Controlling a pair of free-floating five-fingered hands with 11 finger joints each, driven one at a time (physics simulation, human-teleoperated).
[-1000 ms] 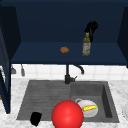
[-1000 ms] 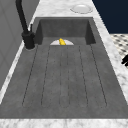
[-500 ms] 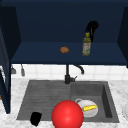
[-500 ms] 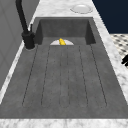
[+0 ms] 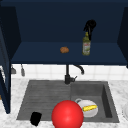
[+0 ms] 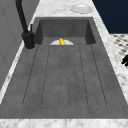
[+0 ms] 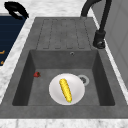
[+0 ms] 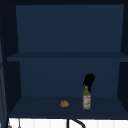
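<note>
The right hand and the bottle have shifted slightly over the last second; only the left hand is stationary. The left hand hangs at the sink's front edge, curled on nothing, with the red ball just right of its fingers. Further back, the right hand sits directly above the bottle on the shelf. Whether it grips the bottle's neck cannot be determined.

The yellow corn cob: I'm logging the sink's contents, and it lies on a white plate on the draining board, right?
Not quite. The yellow corn cob does lie on the white plate, but the plate sits in the sink basin, not on the draining board; the right side view shows it.
</note>
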